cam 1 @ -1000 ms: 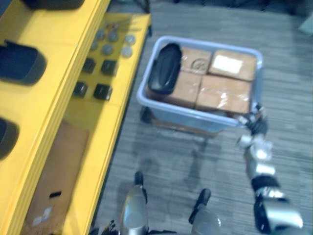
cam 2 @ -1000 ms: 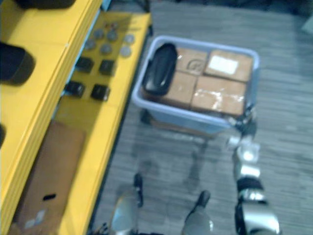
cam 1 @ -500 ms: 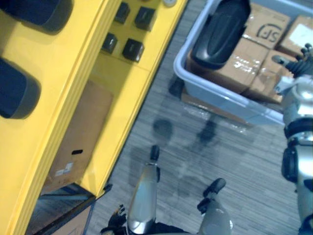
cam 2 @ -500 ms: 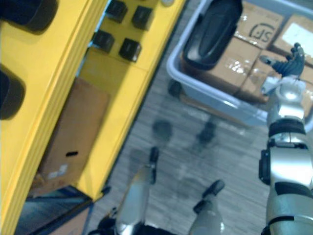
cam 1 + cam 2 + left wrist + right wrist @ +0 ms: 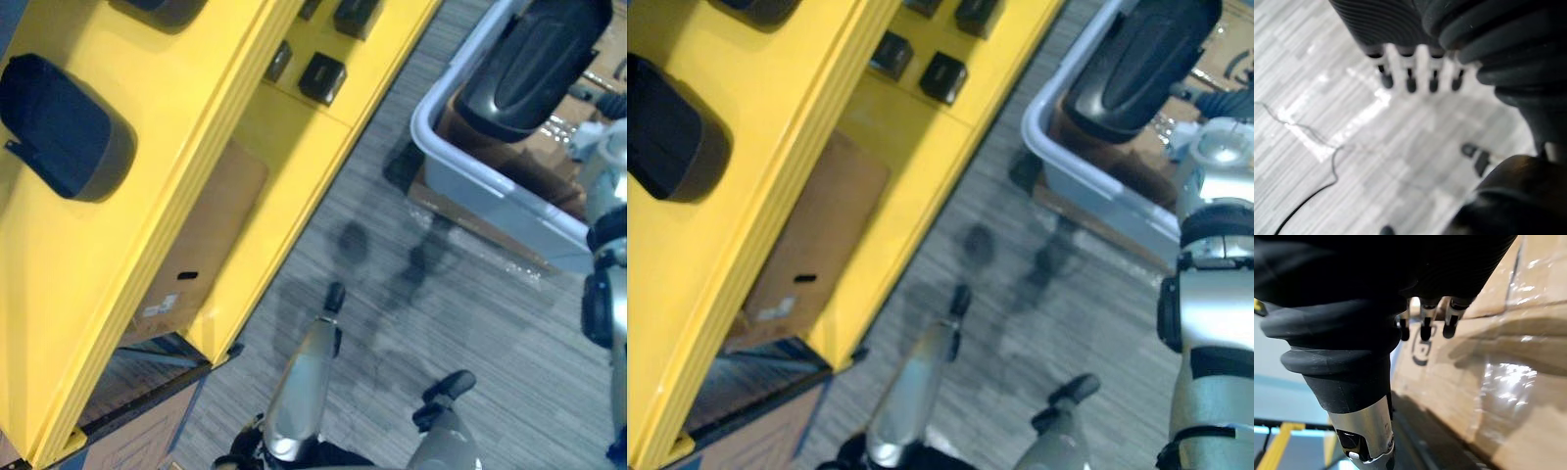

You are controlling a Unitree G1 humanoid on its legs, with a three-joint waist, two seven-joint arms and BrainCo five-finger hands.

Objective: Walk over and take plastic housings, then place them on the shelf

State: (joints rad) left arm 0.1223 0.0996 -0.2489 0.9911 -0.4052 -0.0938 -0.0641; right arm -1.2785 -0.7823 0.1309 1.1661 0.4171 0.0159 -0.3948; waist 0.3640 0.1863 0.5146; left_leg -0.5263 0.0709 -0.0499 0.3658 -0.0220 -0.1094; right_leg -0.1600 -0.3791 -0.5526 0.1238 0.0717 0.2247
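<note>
The yellow shelf (image 5: pixel 206 127) runs down the left of the frame, with a black housing (image 5: pixel 64 127) lying on its top board at upper left. Small black blocks (image 5: pixel 323 76) sit on the lower board near top centre, and a cardboard sheet (image 5: pixel 201 250) lies below them. The left hand (image 5: pixel 1421 68) hangs over the grey floor (image 5: pixel 470 313), fingers loose and holding nothing. At upper right a grey bin (image 5: pixel 480 191) holds a second housing (image 5: pixel 534 59) resting on cardboard boxes (image 5: pixel 1498 357). The right hand (image 5: pixel 1425 320) hovers over those boxes, fingers relaxed and empty.
</note>
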